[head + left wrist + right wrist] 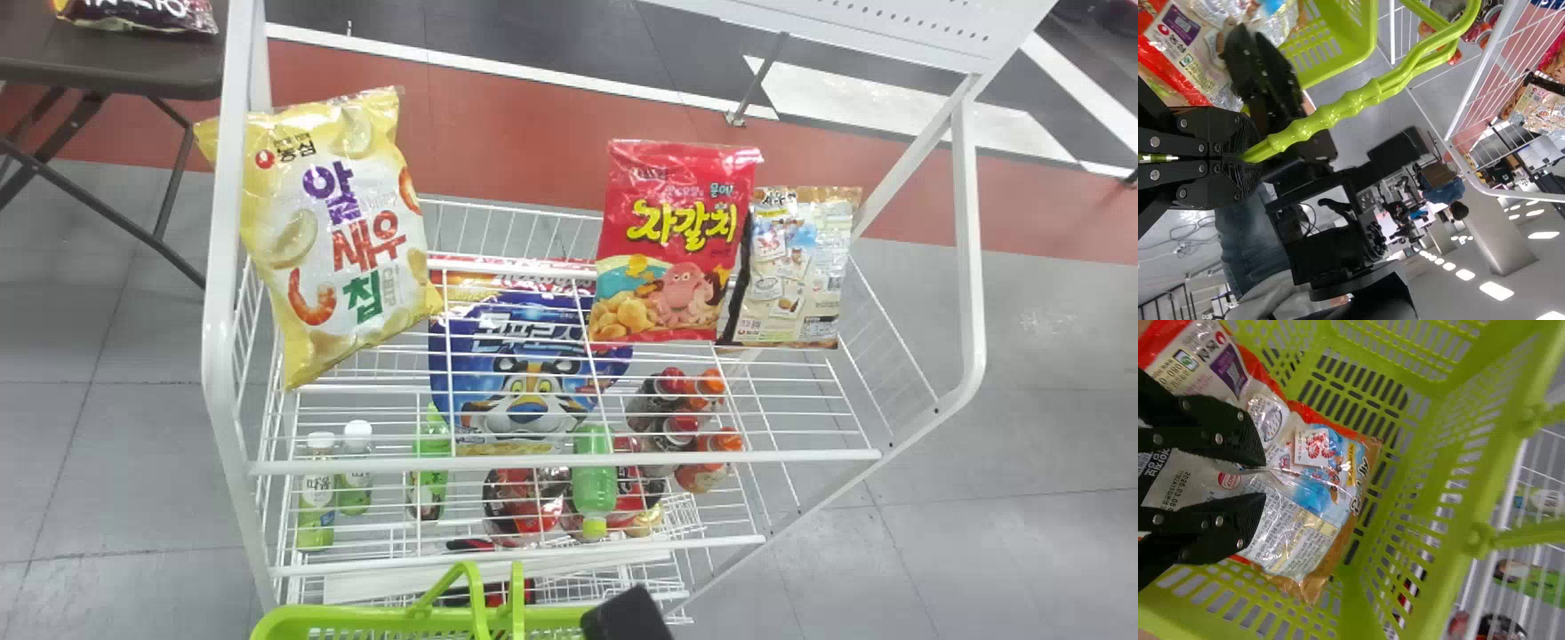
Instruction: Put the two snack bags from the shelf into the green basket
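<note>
Right gripper point(627, 615) is at the far right corner of the green basket point(302, 616) in the head view; in its wrist view, the right gripper point(1265, 480) is over the basket's inside. Fingers apart, a small gap between the tips, snack bag film showing in the gap. Snack bag point(1315, 493) lies in the basket, printed panel toward the camera, crinkled, partly covered by the fingers. Red packaging along its edge; cannot tell if that is a second bag underneath.

Left gripper point(1250, 157) is beside the basket, clamped on the green handles point(1331, 113), which lie together between its fingers and run back to the basket.

White wire rack point(569, 464) is just beyond the basket. Upper shelf: yellow chip bag point(333, 231) beyond the basket and toward its left, leaning; red snack bag point(671, 240) beyond and to the right of the basket, upright; brown-edged snack bag point(796, 267) farther right of the basket, just beside the red one. Blue cereal bag point(524, 356) is lower, beyond the basket, seen through the wires. Also beyond the basket, below the upper shelf: white-capped bottles point(316, 507), a light green bottle point(594, 476), and red- and orange-capped bottles point(707, 458) to the right. Dark table point(107, 67) far beyond the basket, to the left, purple bag point(142, 15) on top.
</note>
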Available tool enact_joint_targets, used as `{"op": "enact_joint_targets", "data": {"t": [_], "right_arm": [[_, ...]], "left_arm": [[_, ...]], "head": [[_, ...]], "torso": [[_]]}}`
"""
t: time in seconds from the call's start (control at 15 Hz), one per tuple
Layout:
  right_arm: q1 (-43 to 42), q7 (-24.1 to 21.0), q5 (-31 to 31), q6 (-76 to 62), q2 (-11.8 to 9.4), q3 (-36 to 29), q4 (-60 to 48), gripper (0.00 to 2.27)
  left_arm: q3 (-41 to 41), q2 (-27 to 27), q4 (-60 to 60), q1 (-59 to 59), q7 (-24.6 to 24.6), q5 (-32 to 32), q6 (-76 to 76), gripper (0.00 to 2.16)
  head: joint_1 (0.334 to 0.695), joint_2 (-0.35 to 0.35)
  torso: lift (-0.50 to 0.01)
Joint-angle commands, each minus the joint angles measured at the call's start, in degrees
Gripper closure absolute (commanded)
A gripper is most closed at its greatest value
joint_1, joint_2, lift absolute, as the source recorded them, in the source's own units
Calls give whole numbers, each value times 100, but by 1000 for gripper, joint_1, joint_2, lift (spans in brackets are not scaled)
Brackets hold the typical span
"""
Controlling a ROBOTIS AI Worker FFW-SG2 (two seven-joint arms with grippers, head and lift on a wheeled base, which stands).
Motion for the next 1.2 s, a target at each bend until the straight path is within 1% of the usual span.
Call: {"op": "enact_joint_targets", "data": {"t": [0.0, 0.2, 0.27, 0.33, 0.4, 0.47, 0.53, 0.6, 0.8, 1.0, 1.07, 1.13], "right_arm": [[63, 78, -264, -304, 134, -496, -205, 66], [80, 404, -801, -180, 363, -1348, -794, 73], [72, 421, -994, -180, 442, -1664, -979, 73], [28, 448, -1179, -304, 556, -2069, -1137, 73], [-87, 641, -1407, -673, 758, -2552, -1146, 80], [-245, 764, -1636, -1007, 917, -2965, -1102, 80], [-385, 861, -1873, -1393, 987, -3343, -1014, 83], [-473, 869, -2110, -2044, 996, -3660, -900, 83], [-1009, 887, -2321, -3063, 1013, -4319, -381, 80], [-1537, 1256, -2321, -4083, 996, -4776, 436, 83], [-1607, 1370, -2321, -4487, 934, -4846, 682, 83], [-1695, 1467, -2304, -4786, 811, -4908, 937, 83]], "left_arm": [[-3, -4, 0, 1, -1, -9, 0, 1808], [-3, -4, 9, 1, 8, -17, 0, 1808], [-3, -4, 9, 1, 8, -17, 0, 1808], [-3, -4, 9, 1, 8, -9, 0, 1804], [-12, -4, 9, 1, 8, -17, 0, 1804], [-12, -4, 9, 1, -1, -9, 0, 1804], [-12, -4, 9, 1, -1, -17, 0, 1804], [-29, -4, 9, 1, 8, -26, 0, 1804], [-56, -4, 9, 1, 16, -70, 0, 1804], [-56, -4, 9, 1, -1, -70, 0, 1808], [-56, -4, 9, 1, -1, -70, 0, 1808], [-56, -4, 18, 10, -1, -70, 0, 1804]], "head": [[695, -350], [695, -350], [695, -350], [695, -350], [695, -350], [695, -350], [695, -350], [695, -350], [695, -350], [695, -350], [695, -350], [695, -350]], "torso": [[-11], [-11], [-11], [-11], [-11], [-11], [-11], [-11], [-11], [-11], [-11], [-11]]}}
